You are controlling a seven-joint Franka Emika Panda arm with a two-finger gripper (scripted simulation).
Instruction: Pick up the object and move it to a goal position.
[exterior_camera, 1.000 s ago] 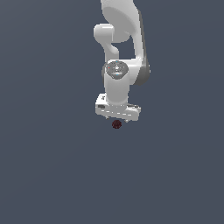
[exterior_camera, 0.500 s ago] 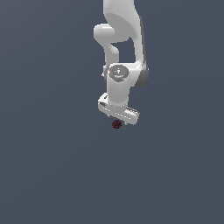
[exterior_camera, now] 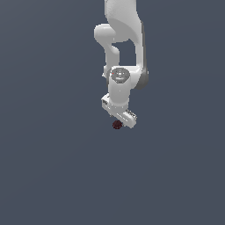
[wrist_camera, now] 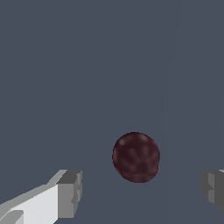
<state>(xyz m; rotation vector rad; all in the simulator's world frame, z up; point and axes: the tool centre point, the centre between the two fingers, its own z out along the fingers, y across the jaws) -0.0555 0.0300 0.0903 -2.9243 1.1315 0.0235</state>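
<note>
The object is a small dark maroon ball (exterior_camera: 117, 125) lying on the flat grey surface, just under the white arm's hand in the exterior view. In the wrist view the ball (wrist_camera: 136, 157) sits between my two fingertips, with a clear gap on each side. My gripper (exterior_camera: 118, 121) (wrist_camera: 142, 192) is open and empty, its fingers (wrist_camera: 70, 192) spread wide around the ball without touching it. The hand is turned at an angle in the exterior view, and the fingers themselves are hidden behind it there.
The white arm (exterior_camera: 123, 48) reaches down from above in the exterior view. A plain dark grey surface (exterior_camera: 52, 167) spreads all round.
The hand has rotated about its vertical axis, so its bar now slants down toward the exterior view's right. The ball has stayed in place under it.
</note>
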